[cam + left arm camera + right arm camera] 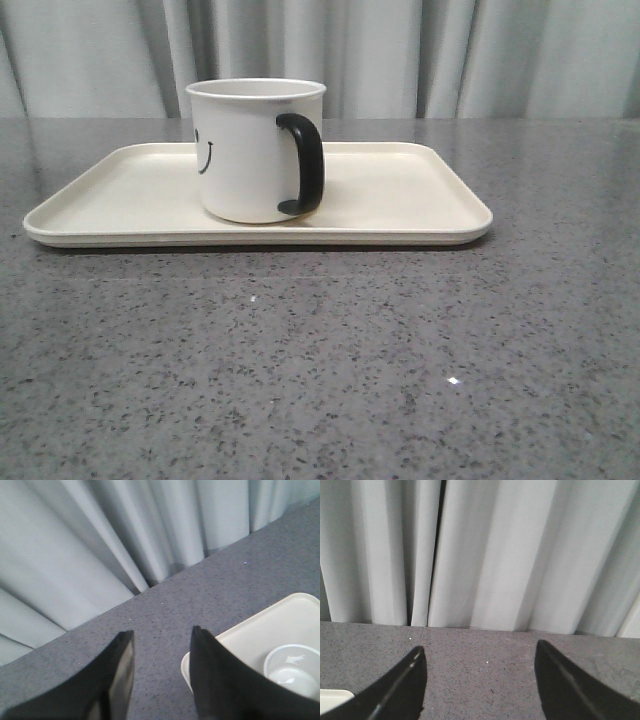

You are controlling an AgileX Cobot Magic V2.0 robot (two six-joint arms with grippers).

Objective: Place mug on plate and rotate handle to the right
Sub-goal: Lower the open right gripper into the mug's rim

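One large flat cream rectangular plate [400, 200] with rounded corners and a low rim lies on the speckled grey stone desk [330, 370], towards its far edge, before the pale grey curtain [400, 50]. One white cylindrical mug [245, 160] with a black smiley face stands upright on the plate, midway between its left and right ends. Its one glossy black loop handle [305, 165] points to the near side and somewhat right. The left gripper [160, 635] has its two black fingers [120, 675] spread with only desk between them; mug and plate lie just beside, untouched. The right gripper [480, 655] has its fingers [560, 685] spread wide, holding nothing, with one plate corner beside them.
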